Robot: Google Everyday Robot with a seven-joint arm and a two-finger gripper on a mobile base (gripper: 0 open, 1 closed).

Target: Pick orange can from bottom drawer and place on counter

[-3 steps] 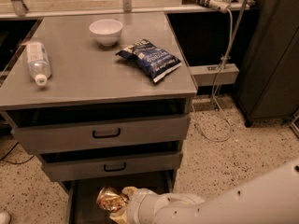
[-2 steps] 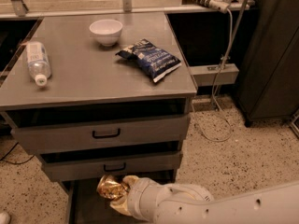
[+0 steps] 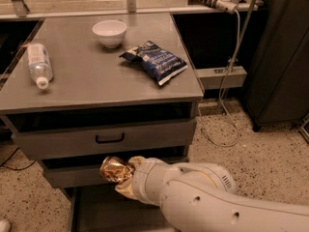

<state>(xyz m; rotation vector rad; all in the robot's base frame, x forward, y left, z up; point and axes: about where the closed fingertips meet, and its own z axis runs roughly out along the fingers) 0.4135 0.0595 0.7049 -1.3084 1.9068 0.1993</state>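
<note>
Grey metal drawer cabinet, seen from above and in front. Low in the view, a white robot arm (image 3: 207, 197) reaching in from the lower right and ending in the end effector (image 3: 126, 176). End effector clamped on the orange can (image 3: 114, 168), one finger above it and one below. Shiny, dented orange can held in the air in front of the middle drawer (image 3: 63, 176) and above the bottom drawer (image 3: 104, 211), clear of the tray. Bottom drawer pulled out: a shallow, dark tray just over the speckled floor (image 3: 270, 153). Higher up, the top drawer (image 3: 145, 137), with a black handle (image 3: 109, 138).

On the desk (image 3: 91, 83), the cabinet's flat grey top:
- a white bowl (image 3: 109, 33) near the back
- a dark blue crinkled snack bag (image 3: 155, 62) towards the right edge
- a clear plastic bottle (image 3: 37, 64) lying on its side at the left, white cap towards the front

To the right of the cabinet, a tall dark cupboard (image 3: 280, 57) standing on the floor.
</note>
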